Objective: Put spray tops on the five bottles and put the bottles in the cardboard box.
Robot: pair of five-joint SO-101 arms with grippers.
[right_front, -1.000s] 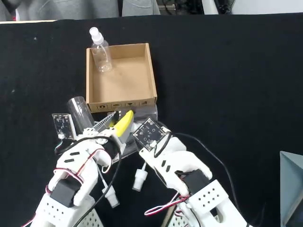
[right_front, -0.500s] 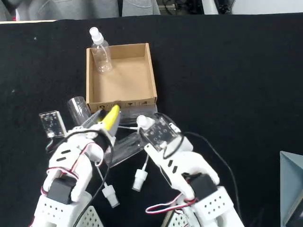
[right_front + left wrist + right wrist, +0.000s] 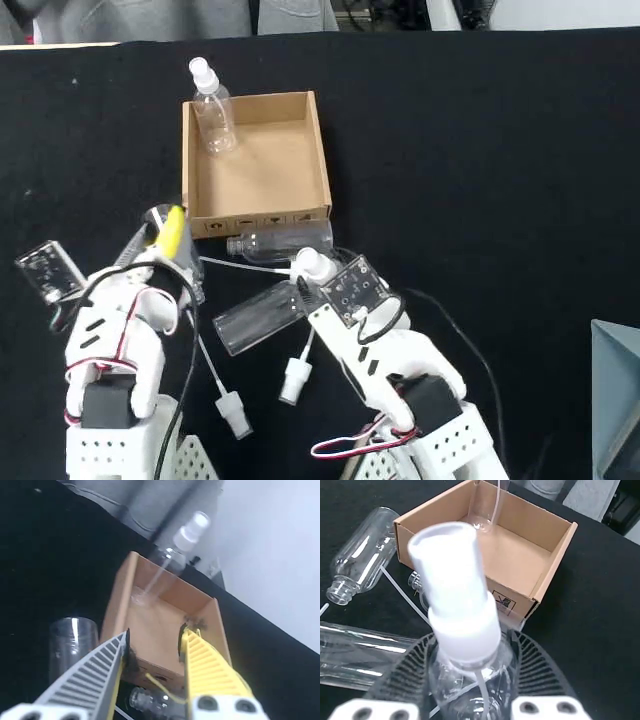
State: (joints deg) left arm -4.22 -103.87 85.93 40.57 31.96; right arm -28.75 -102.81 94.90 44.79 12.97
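The cardboard box (image 3: 300, 165) lies open at the back, with one capped bottle (image 3: 212, 105) leaning in its far left corner; the left wrist view has this bottle (image 3: 170, 560) too. My right gripper (image 3: 318, 278) is shut on a bottle with a spray top (image 3: 455, 595), upright between its fingers, just in front of the box (image 3: 545, 575). My left gripper (image 3: 155, 230) stands open with nothing in it (image 3: 154, 632), beside a capless bottle (image 3: 160, 222). Two more capless bottles lie on the table: one (image 3: 280, 242) against the box front, one (image 3: 255, 315) left of the right gripper.
Two loose spray tops (image 3: 293, 380) (image 3: 233, 415) with thin tubes lie between the arms near the front. A grey object (image 3: 615, 400) stands at the right edge. The black table to the right of the box is bare.
My left gripper has swung away to the left from beside the right gripper, ending by the capless bottle. The right gripper has stayed near the middle, and its capped bottle now shows.
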